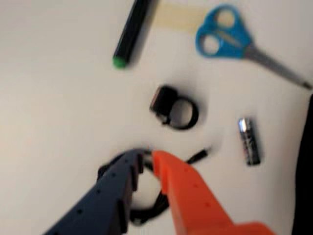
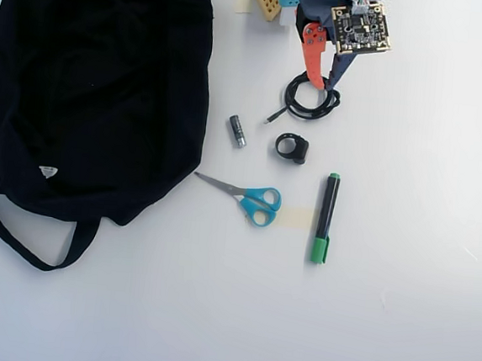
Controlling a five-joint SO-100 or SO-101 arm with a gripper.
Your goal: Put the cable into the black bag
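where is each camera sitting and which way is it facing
Wrist view: rides on the arm, looking down past the tool at the cable on the table; its navy and orange fingers show.
Overhead view: fixed above, looking straight down at the black bag and the table; arm and tool enter from the top.
Shared: cable, battery, scissors, marker, black ring.

One camera hung high above the white table and looked straight down, far enough to take in most of the black bag on the left and the arm at the top edge. The other camera rode on the arm, close to the table, and looked down past the gripper. Both views showed the scissors, the battery and the green pen.
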